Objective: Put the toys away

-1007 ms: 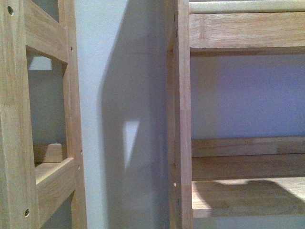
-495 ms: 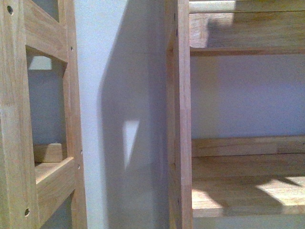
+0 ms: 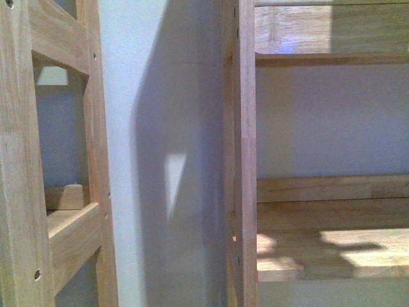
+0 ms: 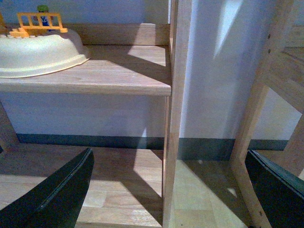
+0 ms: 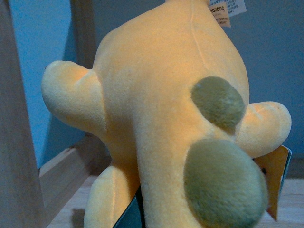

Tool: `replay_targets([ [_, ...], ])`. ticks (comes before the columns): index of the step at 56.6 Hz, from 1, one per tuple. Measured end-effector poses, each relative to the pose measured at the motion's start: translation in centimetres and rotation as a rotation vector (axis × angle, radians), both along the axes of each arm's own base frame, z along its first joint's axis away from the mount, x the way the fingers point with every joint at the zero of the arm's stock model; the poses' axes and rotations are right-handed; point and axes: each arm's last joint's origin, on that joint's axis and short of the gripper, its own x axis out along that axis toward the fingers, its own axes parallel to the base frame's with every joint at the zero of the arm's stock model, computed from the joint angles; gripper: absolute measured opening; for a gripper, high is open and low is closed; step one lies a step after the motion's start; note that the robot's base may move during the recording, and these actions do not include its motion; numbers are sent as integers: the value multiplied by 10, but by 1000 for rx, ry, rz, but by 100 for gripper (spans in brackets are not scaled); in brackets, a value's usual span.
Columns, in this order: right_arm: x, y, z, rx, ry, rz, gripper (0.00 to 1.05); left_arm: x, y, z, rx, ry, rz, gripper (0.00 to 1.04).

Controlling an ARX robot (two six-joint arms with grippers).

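The plush toy [image 5: 156,109] fills the right wrist view: soft orange-yellow body, rounded limbs, grey-green patches and paper tags. My right gripper [image 5: 142,211] is shut on it from below. Only a dark sliver of one finger [image 5: 129,214] shows under the plush. It hangs in front of a blue-grey wall beside a wooden post. My left gripper [image 4: 166,199] is open and empty, its black fingers [image 4: 52,194] wide apart above the wood floor, with a shelf post [image 4: 176,114] between them. Neither gripper nor the toy shows in the front view.
The front view shows a wooden shelf unit with an upright post [image 3: 244,153] and lower board [image 3: 326,252], and another wooden frame [image 3: 25,166] at the left, against a pale wall. In the left wrist view a cream basin [image 4: 40,52] with an orange plastic fence piece [image 4: 40,21] sits on a shelf.
In the front view the shelf boards have shifted slightly upward in the picture. The shadow on the lower board has moved and thinned, and the upper board is only partly in shade.
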Motion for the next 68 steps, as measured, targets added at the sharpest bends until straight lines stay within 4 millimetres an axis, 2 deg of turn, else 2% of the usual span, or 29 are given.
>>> replay_targets([
  [24, 62, -1, -26, 198, 184, 71, 7, 0, 0, 0, 0, 0, 0, 98],
  [37, 75, 2, -30, 262, 202, 116, 7, 0, 0, 0, 0, 0, 0, 98],
  [61, 85, 15, -31, 300, 230, 171, 7, 0, 0, 0, 0, 0, 0, 98],
  [68, 86, 16, -30, 277, 224, 169, 34, 0, 0, 0, 0, 0, 0, 98],
])
